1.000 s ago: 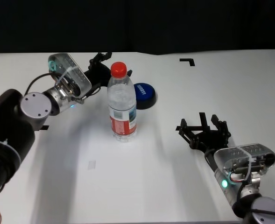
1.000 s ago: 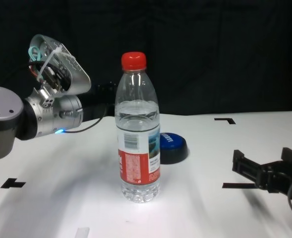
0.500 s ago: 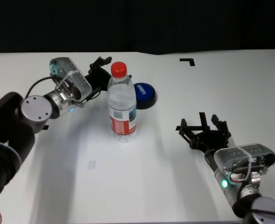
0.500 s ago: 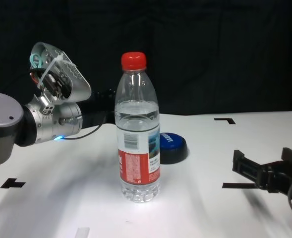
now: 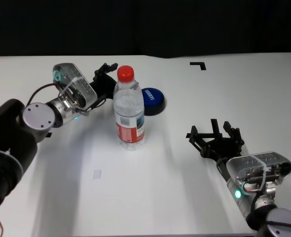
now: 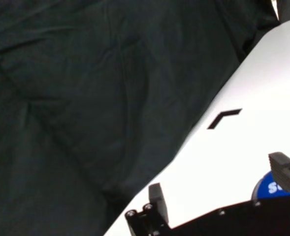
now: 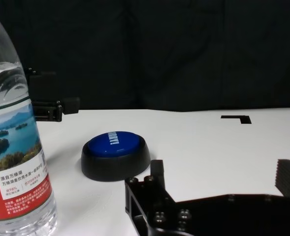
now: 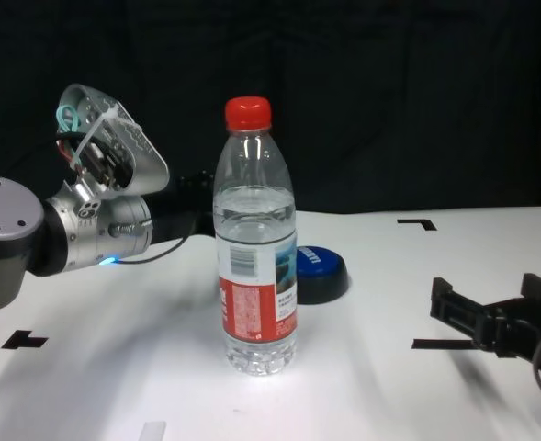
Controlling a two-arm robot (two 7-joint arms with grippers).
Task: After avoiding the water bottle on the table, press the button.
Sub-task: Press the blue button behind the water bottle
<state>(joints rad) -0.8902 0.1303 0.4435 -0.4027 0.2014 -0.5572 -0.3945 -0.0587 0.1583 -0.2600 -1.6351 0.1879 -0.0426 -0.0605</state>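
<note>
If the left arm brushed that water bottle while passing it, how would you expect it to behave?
The water bottle is tall on a narrow base, so a knock near its cap would probably tip it. It looks nearly full, so likely heavy enough to resist a light touch. Once down, its round body would probably roll.

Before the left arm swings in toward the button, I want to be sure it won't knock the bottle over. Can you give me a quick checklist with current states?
1. Water bottle upright on the table: ok.
2. Left gripper apart from the bottle: cannot tell; in the head view it sits close behind the bottle's left side.
3. Left gripper fingers open: ok, spread in the left wrist view.
4. Button uncovered, nothing on top: ok.
5. Button visible to the left wrist camera: ok, at the frame's edge.
6. Right gripper parked far from bottle and button: ok.
</note>
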